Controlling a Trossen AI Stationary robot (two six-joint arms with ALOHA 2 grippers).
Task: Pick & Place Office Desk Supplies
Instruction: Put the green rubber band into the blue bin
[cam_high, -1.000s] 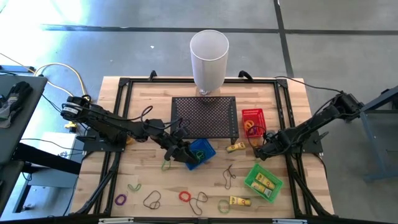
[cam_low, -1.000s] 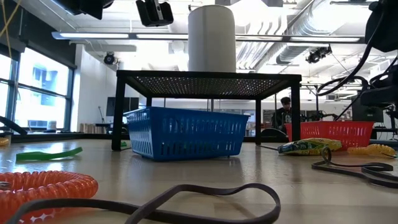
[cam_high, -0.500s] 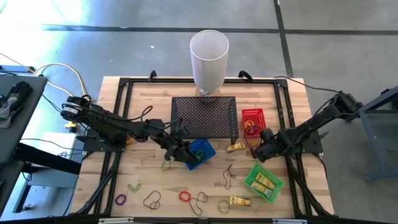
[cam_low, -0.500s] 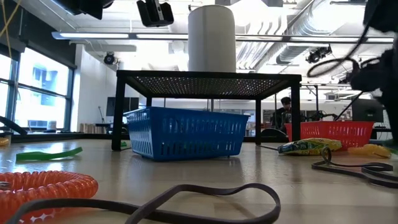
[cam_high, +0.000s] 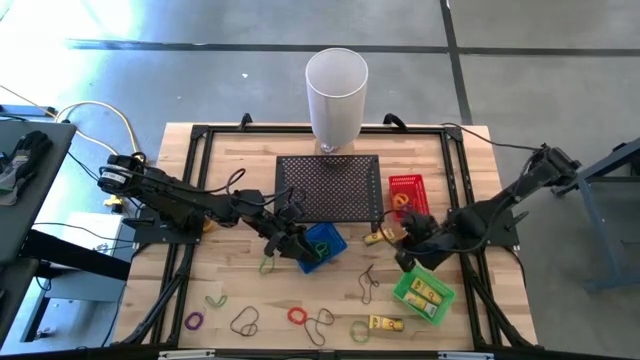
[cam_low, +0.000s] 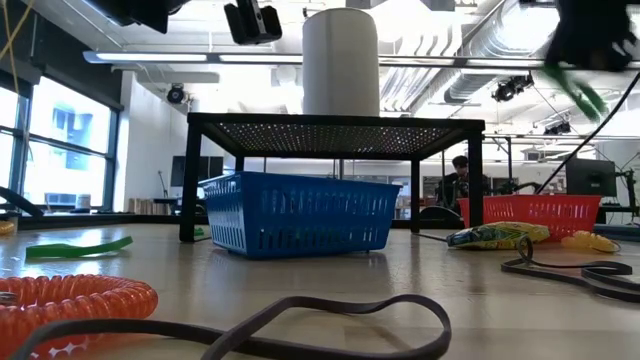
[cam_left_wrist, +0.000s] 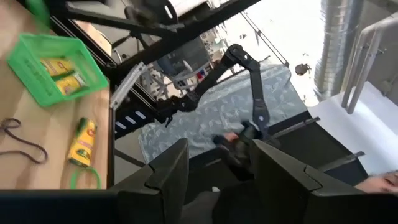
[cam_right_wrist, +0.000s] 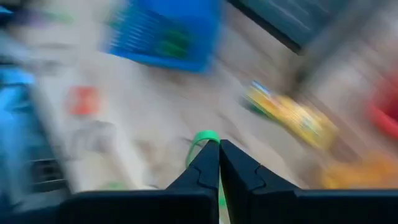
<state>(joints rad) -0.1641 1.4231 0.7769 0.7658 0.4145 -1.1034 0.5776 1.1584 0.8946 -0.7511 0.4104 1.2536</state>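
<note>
Where the right claw (cam_high: 404, 262) hangs just beside the green basket (cam_high: 424, 291), its fingers are pinched fully together on a green band (cam_right_wrist: 203, 138); in the right wrist view the loop curls out past the fingertips, and in the low view it hangs slantwise below the raised claw. The left claw (cam_high: 300, 250) sits at the blue basket (cam_high: 325, 243), fingers parted with a gap between them; whether they touch the basket rim or hold anything I cannot tell.

Three baskets stand on the table (cam_high: 230, 285): blue, green and a red basket (cam_high: 406, 186) beside the black mesh stand (cam_high: 330, 188). Two yellow packets lie side by side in the green basket. Two more lie loose, one yellow packet (cam_high: 385, 323) near the front edge with its long axis running left to right, another yellow packet (cam_high: 377, 237) between the blue and red baskets, slightly tilted. Loose bands are strewn along the front of the table, among them a red band (cam_high: 297, 316), a purple band (cam_high: 194, 321) and a dark band (cam_high: 244, 322).
</note>
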